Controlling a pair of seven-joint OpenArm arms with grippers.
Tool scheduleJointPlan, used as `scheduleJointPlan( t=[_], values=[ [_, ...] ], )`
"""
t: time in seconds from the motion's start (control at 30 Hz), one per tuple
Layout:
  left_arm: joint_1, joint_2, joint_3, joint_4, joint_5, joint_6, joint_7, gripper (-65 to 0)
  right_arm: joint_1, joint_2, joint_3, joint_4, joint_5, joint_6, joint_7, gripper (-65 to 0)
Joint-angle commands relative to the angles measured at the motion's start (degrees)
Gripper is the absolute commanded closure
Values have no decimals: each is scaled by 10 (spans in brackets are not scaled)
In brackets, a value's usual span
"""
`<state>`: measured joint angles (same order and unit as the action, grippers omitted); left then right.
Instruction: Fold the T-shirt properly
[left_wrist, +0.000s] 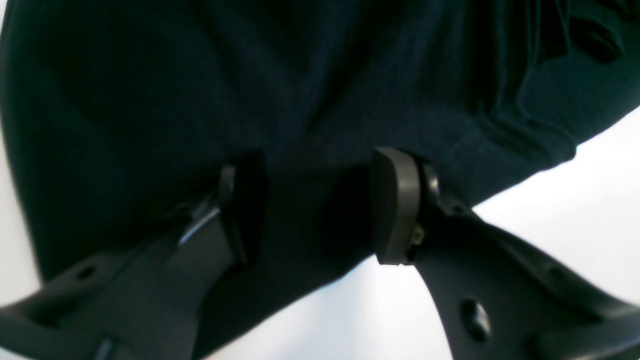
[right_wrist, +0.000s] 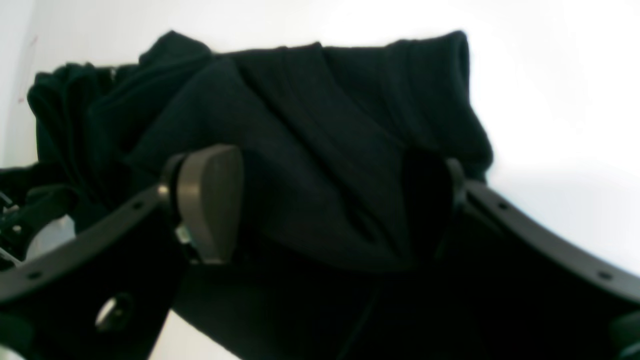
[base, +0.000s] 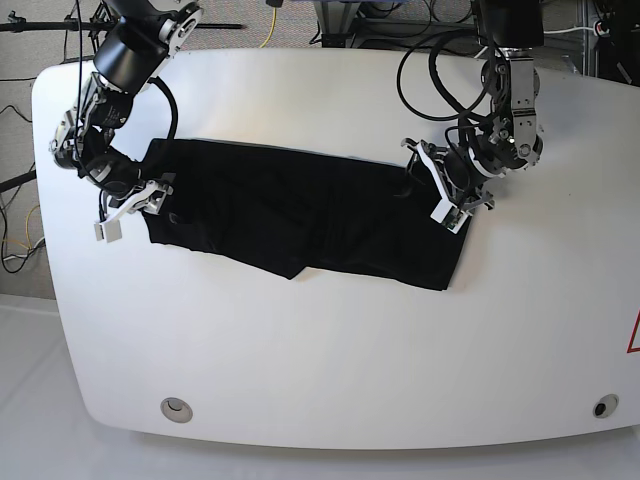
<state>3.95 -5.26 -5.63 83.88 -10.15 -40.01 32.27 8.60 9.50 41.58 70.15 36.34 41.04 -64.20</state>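
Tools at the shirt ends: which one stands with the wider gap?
The right tool, at the T-shirt's end on the base view's left. Its pads stand far apart around bunched cloth; the left tool shows a narrower gap over flatter fabric.

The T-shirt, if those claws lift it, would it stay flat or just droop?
Probably droop: the T-shirt already bunches into soft folds near the right gripper. It looks thin and light, and likely slides easily on the smooth table.
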Motion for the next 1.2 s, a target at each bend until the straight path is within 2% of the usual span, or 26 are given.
scheduleJointPlan(
  t=[0.0, 0.47, 1.17],
  values=[
    [-4, -4, -2, 7, 1, 0, 3, -307, 6, 11, 9, 11, -9, -10, -18, -477],
    [5, -5, 1, 5, 0, 0, 1, -306, -7, -14, 9, 27, -24, -10, 9, -481],
    [9, -7, 1, 5, -1, 0, 2, -307, -25, -48, -20, 70, -25, -10, 2, -479]
  ],
)
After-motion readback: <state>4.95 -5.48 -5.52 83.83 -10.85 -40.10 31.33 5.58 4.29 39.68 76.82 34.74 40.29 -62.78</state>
